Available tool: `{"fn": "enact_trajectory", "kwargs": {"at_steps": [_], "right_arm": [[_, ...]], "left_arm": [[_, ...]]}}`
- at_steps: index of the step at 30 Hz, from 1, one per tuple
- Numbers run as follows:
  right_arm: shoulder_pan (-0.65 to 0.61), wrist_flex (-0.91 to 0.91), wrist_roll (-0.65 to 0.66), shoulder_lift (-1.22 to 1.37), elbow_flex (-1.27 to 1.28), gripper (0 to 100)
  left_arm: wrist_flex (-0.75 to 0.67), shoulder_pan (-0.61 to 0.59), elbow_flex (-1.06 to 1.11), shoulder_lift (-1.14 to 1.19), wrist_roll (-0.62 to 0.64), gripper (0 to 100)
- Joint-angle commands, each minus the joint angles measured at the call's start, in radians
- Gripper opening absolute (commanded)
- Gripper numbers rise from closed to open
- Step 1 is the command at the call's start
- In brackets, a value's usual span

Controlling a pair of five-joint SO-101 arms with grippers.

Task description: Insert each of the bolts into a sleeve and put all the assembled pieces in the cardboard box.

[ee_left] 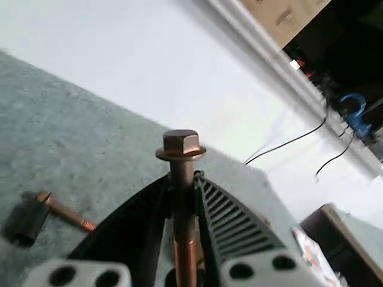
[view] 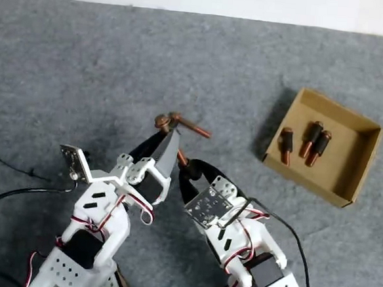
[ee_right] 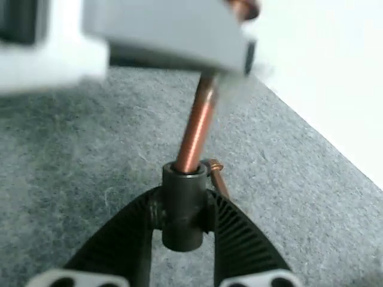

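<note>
Three assembled pieces [view: 311, 139] lie inside the cardboard box [view: 305, 180], while well apart from that box (out over the grey mat [view: 85, 64]) the left gripper [ee_left: 182, 185] clamps a copper bolt [ee_left: 181, 149] whose tip sits in the mouth of the black sleeve [ee_right: 183, 227] that the right gripper [ee_right: 183, 200] pinches tight.

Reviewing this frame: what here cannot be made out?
Right wrist view: how deep the bolt sits in the sleeve; the sleeve's wall hides its tip.
High view: that same joint, covered by the left gripper and right gripper.
Left wrist view: the bolt's tip, cut off at the picture's edge.
High view: detail of the three pieces in the cardboard box, too small.
</note>
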Motion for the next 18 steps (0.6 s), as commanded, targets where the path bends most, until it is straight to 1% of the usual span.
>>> {"fn": "enact_trajectory", "kwargs": {"at_steps": [1, 13, 15, 18], "right_arm": [[-0.008, -0.028, 0.011, -0.016, 0.134, 0.5], [-0.005, -0.028, 0.009, -0.016, 0.134, 0.5], [0.005, -0.030, 0.006, -0.016, 0.134, 0.5], [0.036, -0.059, 0.003, -0.016, 0.139, 0.5]], "left_arm": [[0.026, 0.002, 0.019, -0.025, -0.006, 0], [0.158, 0.005, 0.019, -0.025, -0.008, 0], [0.176, 0.028, 0.019, -0.027, -0.011, 0], [0.224, 0.101, 0.019, -0.031, -0.095, 0]]}}
